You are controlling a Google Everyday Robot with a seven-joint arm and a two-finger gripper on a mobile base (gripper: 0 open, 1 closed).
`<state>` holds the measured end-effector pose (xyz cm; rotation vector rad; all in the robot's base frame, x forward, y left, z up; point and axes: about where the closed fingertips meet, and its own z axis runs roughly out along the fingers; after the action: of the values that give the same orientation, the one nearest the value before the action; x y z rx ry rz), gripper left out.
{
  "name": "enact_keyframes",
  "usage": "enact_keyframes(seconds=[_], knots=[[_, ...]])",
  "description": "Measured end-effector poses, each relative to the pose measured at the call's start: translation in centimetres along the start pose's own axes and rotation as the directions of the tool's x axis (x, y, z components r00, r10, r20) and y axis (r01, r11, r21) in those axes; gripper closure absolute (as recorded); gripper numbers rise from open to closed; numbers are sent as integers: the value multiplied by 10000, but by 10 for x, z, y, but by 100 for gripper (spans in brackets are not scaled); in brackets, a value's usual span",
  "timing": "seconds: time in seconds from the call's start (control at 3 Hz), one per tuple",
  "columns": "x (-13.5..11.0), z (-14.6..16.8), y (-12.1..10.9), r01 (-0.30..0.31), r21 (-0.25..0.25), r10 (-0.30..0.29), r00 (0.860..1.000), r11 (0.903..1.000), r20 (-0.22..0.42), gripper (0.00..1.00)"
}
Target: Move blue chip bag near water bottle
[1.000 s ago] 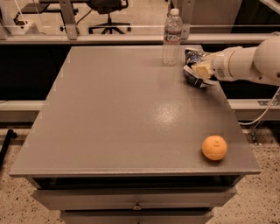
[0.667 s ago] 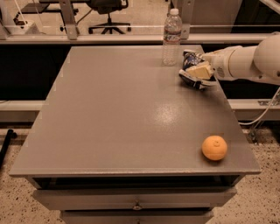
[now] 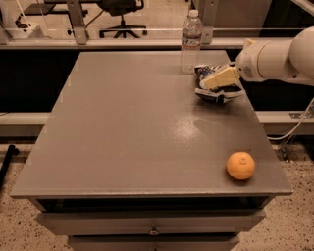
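The blue chip bag (image 3: 222, 95) lies crumpled on the grey table (image 3: 132, 127) at the back right, just right of the water bottle (image 3: 190, 41), touching it. The water bottle stands upright near the table's back edge, clear with a white cap. My gripper (image 3: 214, 81) reaches in from the right on a white arm. Its cream fingers (image 3: 223, 76) are open just above the chip bag, which rests at table level. Part of the bag is hidden behind the fingers.
An orange (image 3: 240, 165) sits near the table's front right corner. The table has drawers under its front edge. An office chair (image 3: 120, 14) and metal frame legs stand on the floor behind the table.
My gripper has moved the chip bag slightly left and down, closer to the water bottle. The bottle has shifted slightly left; the orange has not moved.
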<state>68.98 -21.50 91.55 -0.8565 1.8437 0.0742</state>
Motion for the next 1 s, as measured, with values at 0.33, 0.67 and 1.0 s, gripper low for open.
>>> enact_keyframes(seconds=[0.33, 0.67, 1.0], knots=[[-14, -12, -5, 268, 132, -269, 9996, 9996, 73, 0], [-28, -42, -13, 413, 93, -416, 9985, 9991, 351, 0], [-31, -81, -28, 618, -201, -602, 9953, 9979, 757, 0]])
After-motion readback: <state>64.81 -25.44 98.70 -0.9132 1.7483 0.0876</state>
